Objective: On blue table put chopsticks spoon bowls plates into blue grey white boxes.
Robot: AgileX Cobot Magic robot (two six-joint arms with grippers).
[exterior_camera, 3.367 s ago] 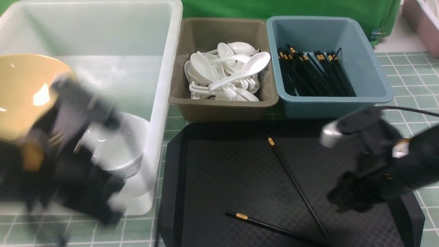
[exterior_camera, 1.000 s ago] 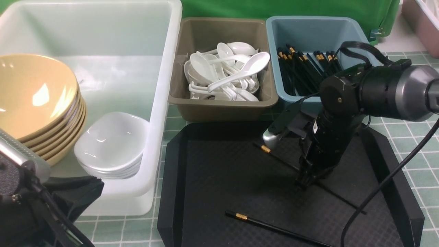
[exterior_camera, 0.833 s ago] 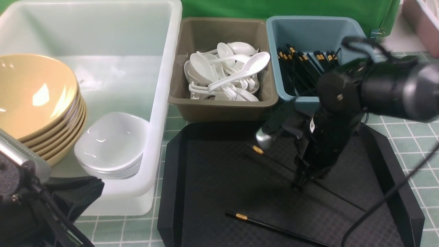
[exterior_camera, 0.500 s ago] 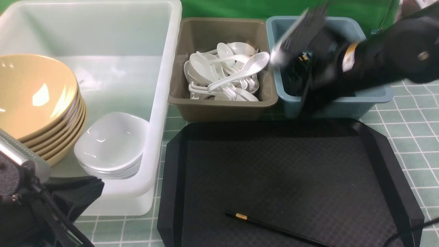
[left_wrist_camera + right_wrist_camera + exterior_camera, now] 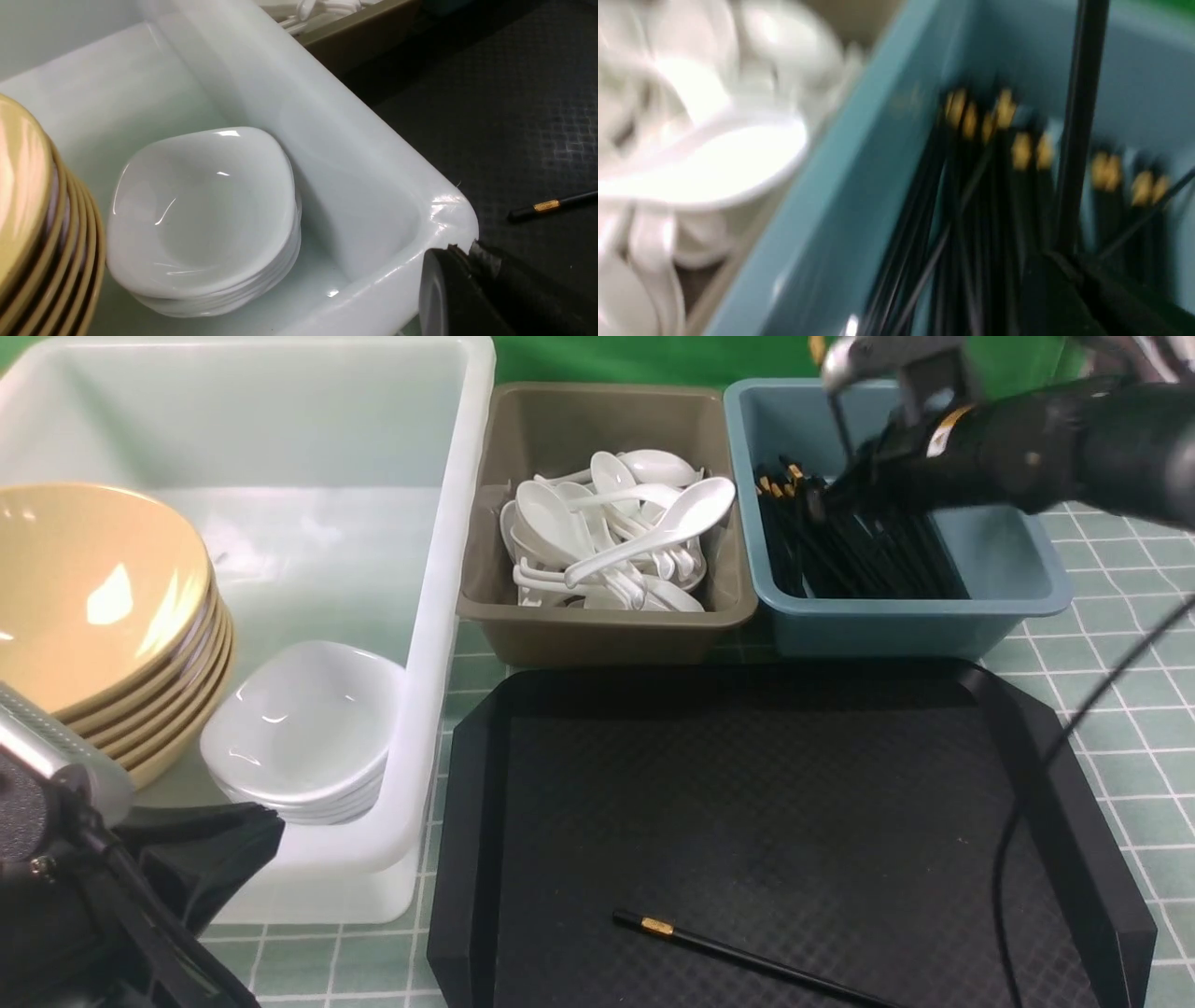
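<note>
My right gripper (image 5: 829, 493) is over the blue bin (image 5: 1013, 569), shut on one black chopstick (image 5: 1080, 121) that sticks up from its jaws. Several chopsticks (image 5: 864, 551) lie in that bin. One more chopstick (image 5: 747, 957) lies on the black tray (image 5: 747, 784) near its front edge; it also shows in the left wrist view (image 5: 551, 205). My left gripper (image 5: 247, 835) is shut and empty, low beside the white tub's (image 5: 457, 523) near corner. The tub holds stacked tan bowls (image 5: 93, 607) and stacked white plates (image 5: 299, 728). The grey bin (image 5: 607, 635) holds spoons (image 5: 616, 537).
The three boxes stand in a row behind and to the left of the black tray on the tiled blue table (image 5: 1120, 728). A green cloth (image 5: 653, 355) hangs behind them. A pink crate (image 5: 1148, 392) is at the far right. My right arm's cable (image 5: 1027, 784) hangs over the tray's right side.
My right gripper picked one chopstick off the tray and carried it up and back over the blue bin. My left arm set down a bowl earlier and has drawn back low.
</note>
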